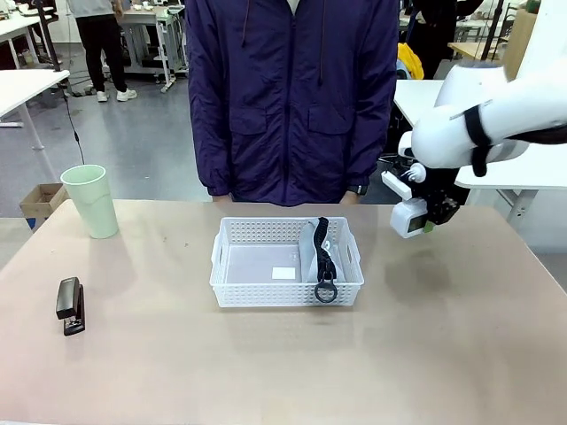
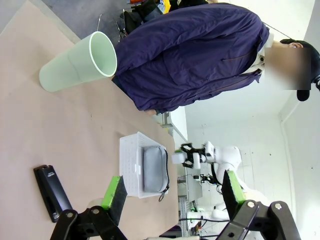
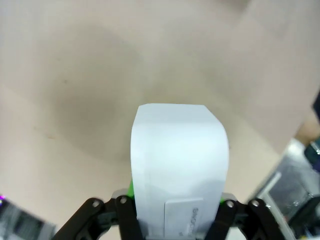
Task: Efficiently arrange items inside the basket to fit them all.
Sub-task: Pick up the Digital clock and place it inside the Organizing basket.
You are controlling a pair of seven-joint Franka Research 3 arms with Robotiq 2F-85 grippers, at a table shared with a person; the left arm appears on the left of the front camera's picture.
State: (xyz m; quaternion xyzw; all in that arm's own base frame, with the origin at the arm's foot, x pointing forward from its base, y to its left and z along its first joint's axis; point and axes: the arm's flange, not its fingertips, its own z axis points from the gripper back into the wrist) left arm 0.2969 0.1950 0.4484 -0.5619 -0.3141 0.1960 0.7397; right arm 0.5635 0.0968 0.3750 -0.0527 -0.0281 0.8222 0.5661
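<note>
Holding white box (image 1: 408,217), right gripper (image 1: 424,222) hovers right of basket (image 1: 266,293).

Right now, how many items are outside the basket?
3: the cup at far left, the stapler at near left, and the box held in the right end effector, right of the basket.

light: bright, even | shadows: soft | white box (image 3: 177,160): washed out, slightly blurred

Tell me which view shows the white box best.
Right wrist view: the white box sits large and close, clamped in the right gripper. Front view shows it small, held up beside the basket. Left wrist view shows it tiny, far off.
</note>
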